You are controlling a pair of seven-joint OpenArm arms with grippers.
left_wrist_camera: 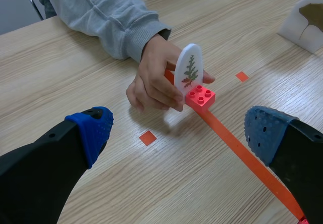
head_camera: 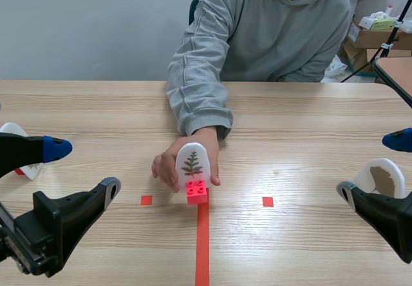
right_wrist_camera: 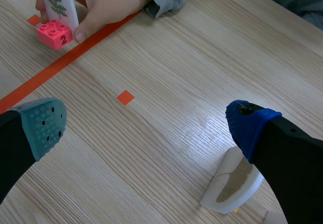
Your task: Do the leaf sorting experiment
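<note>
A white oval card with a green fern-like leaf [head_camera: 192, 163] [left_wrist_camera: 190, 71] [right_wrist_camera: 57, 1] stands upright in a pink brick [head_camera: 197, 192] [left_wrist_camera: 200, 96] [right_wrist_camera: 53, 34] partway along the tape line. A person's hand [head_camera: 172, 163] [left_wrist_camera: 154, 80] [right_wrist_camera: 103, 2] holds the card from behind. My left gripper [head_camera: 67, 170] [left_wrist_camera: 179, 133] is open at the table's left, well short of the card. My right gripper [head_camera: 376, 167] [right_wrist_camera: 146, 125] is open at the right, beside another white leaf card [head_camera: 384, 178] [right_wrist_camera: 234, 186] [left_wrist_camera: 305, 22].
A white card piece [head_camera: 18, 149] lies behind my left gripper's upper finger. The person in a grey sweatshirt [head_camera: 270, 35] sits across the table. Cardboard boxes [head_camera: 373, 31] and a second table edge [head_camera: 394, 73] stand at the back right.
</note>
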